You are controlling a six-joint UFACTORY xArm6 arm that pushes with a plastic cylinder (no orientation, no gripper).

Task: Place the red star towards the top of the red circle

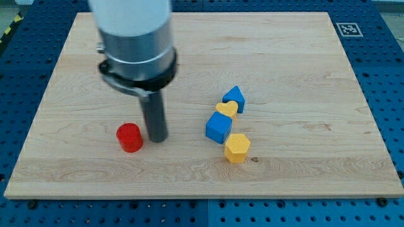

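Observation:
The red circle (129,137), a short red cylinder, sits on the wooden board (284,50) toward the view's bottom left. My tip (158,139) rests on the board just to the right of the red circle, a small gap apart. No red star shows in this view; the arm's wide grey body (136,44) hides part of the board at the view's top left.
A cluster sits right of centre: a blue triangular block (234,98), a yellow heart (226,110), a blue cube (218,128) and a yellow hexagon (237,147), touching in a line. A black-and-white marker (349,29) is at the board's top right corner.

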